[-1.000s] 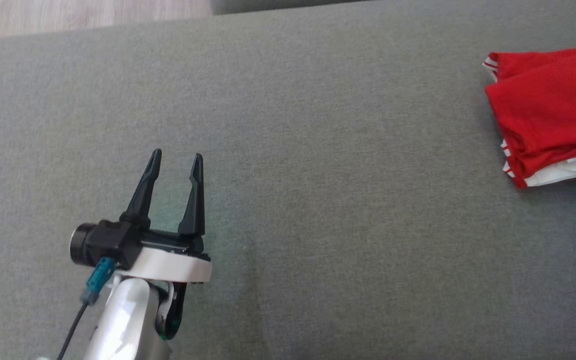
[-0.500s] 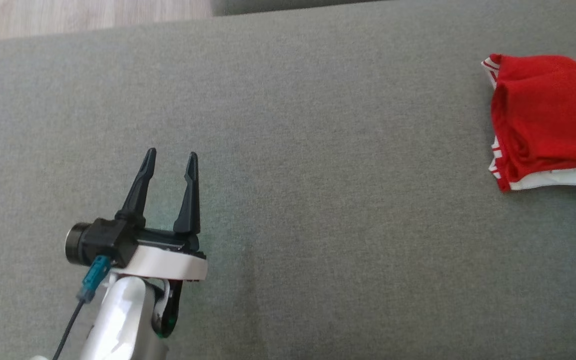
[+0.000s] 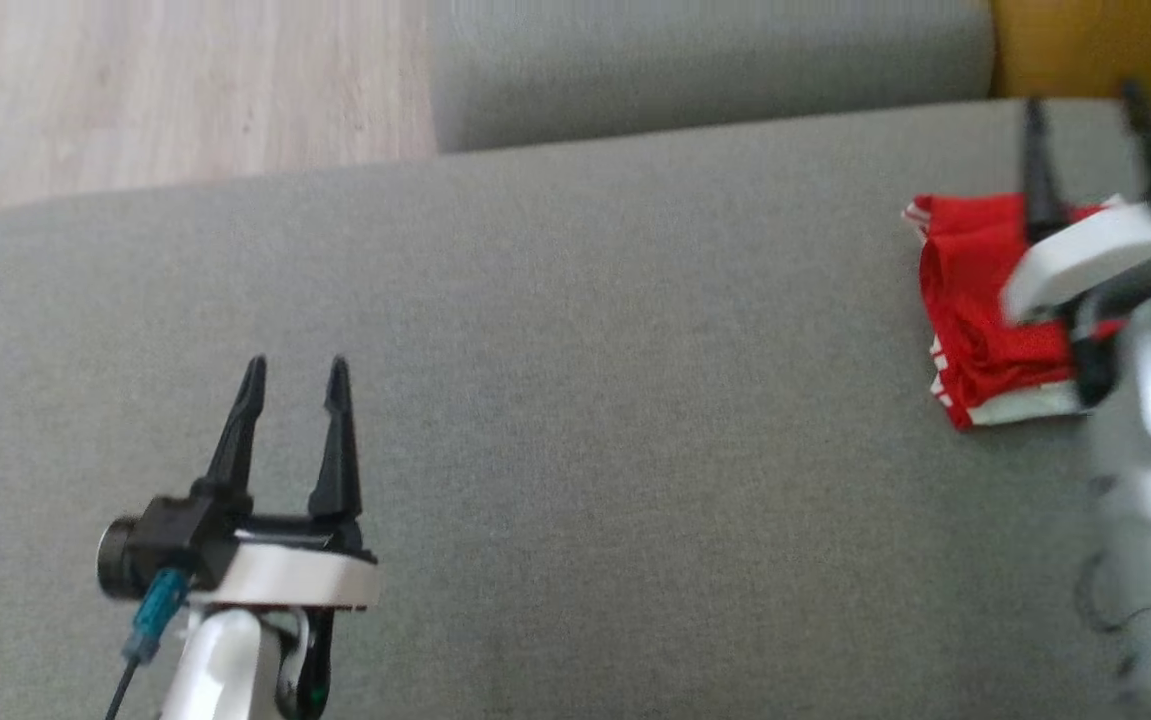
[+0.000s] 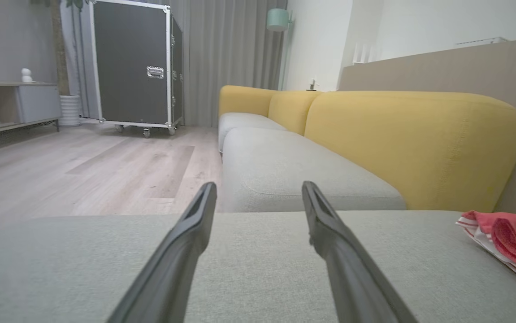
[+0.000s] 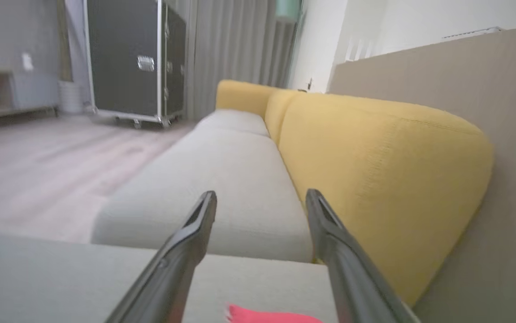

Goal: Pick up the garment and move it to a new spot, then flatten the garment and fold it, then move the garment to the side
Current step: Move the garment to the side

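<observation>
My head camera has tilted up since a second ago, so the shift of the whole picture is not a move of the things. What did really change is on my right side. The right gripper [image 3: 1082, 105] was not in the head view before. Now it stands blurred above the red garment [image 3: 970, 300], with its two fingers spread wide. In its own wrist view nothing is between them, and the cloth lies below, apart from the fingers.

The garment rests as a compact folded bundle with white striped trim, near the right end of the grey seat cushion [image 3: 585, 350] and close to the yellow backrest [image 5: 374, 157]. It looks about as gathered as it did a second ago.

The left gripper [image 3: 297, 372] hangs fully open and empty over the bare cushion, well apart from the cloth.

I judge that the garment was just released at the side, so the last step seems finished.
</observation>
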Motion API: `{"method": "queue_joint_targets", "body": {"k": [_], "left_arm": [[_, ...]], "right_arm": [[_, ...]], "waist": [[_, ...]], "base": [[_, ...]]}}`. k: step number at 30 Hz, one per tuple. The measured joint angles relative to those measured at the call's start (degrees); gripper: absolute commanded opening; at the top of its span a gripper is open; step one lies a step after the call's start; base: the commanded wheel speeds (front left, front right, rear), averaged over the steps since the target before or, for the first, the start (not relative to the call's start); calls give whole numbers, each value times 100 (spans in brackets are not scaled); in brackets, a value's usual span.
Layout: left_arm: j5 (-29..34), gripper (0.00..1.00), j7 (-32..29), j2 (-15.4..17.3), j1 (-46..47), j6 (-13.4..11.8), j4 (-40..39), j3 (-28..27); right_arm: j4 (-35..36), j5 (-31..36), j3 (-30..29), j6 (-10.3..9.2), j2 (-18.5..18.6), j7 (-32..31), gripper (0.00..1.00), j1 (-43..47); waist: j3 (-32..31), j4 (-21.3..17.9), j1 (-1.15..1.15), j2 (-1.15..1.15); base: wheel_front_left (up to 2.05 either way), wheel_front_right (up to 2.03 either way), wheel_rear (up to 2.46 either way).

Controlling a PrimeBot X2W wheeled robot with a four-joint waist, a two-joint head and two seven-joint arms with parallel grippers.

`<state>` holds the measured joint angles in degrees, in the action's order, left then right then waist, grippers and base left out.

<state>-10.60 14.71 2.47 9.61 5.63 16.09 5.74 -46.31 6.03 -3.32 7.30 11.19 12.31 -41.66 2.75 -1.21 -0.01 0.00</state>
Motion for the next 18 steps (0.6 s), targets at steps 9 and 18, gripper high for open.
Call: {"method": "queue_joint_targets", "body": {"k": [9,18], "left_arm": [[-120,100,0,1,-425,-15,-153,-183],[-354,100,0,4,-684,-32,-68,-175]], "right_arm": [[1290,-1247,450,0,-712,191,100,1166],[2276,-1851,701,-1,-793,205,100,2998]], "waist": [[-484,117,-1,0],[-537,195,0,0]], "base": [[0,0,0],[0,0,0]]}}
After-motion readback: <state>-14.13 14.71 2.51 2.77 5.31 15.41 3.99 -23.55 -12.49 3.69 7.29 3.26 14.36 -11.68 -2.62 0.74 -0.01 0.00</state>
